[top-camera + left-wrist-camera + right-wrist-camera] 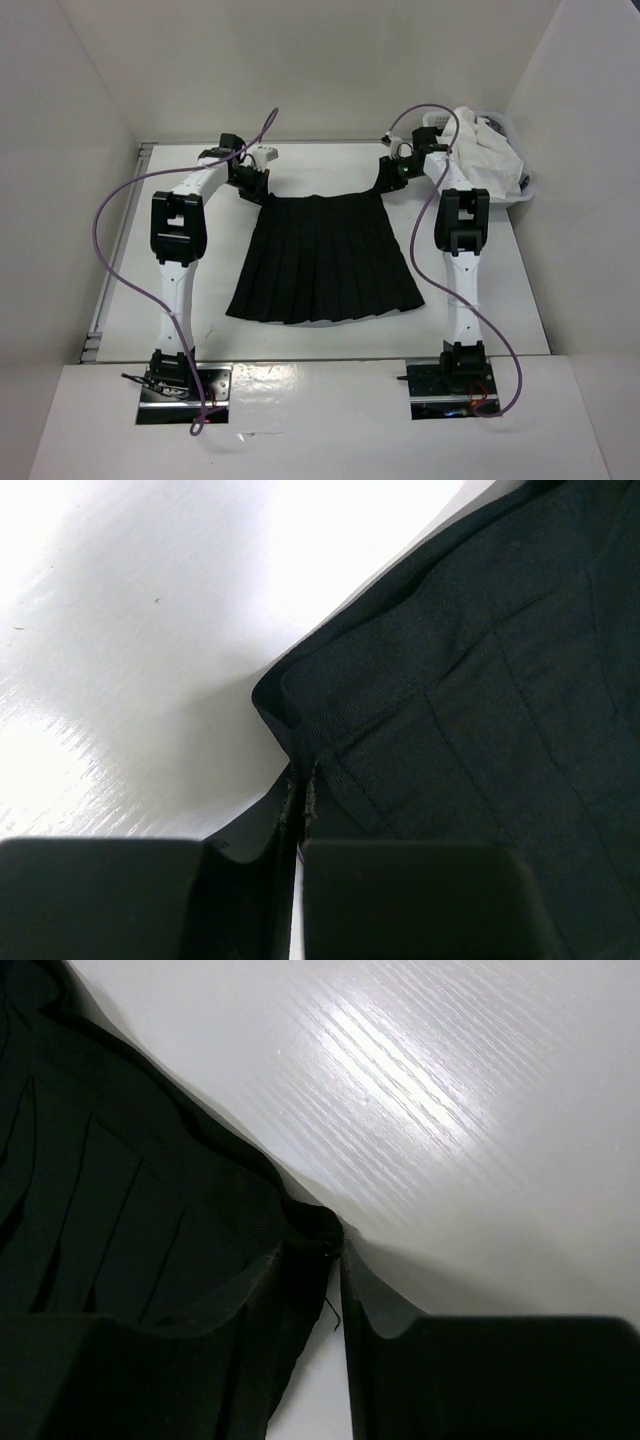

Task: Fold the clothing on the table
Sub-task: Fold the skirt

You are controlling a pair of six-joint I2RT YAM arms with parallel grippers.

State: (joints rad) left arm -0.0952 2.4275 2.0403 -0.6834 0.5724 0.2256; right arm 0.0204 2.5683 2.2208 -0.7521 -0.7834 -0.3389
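The clothing (pixel 320 260), a black pleated skirt, lies flat on the white table (pixel 500 300) with its narrow waistband at the far side. My left gripper (pixel 258 190) is at the waistband's left corner. In the left wrist view that gripper (pixel 300 780) is shut on the corner of the clothing (pixel 480 700). My right gripper (pixel 388 185) is at the waistband's right corner. In the right wrist view its fingers (pixel 338 1245) stand nearly together, with the corner of the clothing (pixel 120 1180) between their tips, not yet pinched.
A white plastic basket (pixel 503 122) holding a white cloth garment (pixel 485 155) stands at the far right, just behind the right arm. A metal rail (pixel 110 290) runs along the table's left edge. White walls enclose the table.
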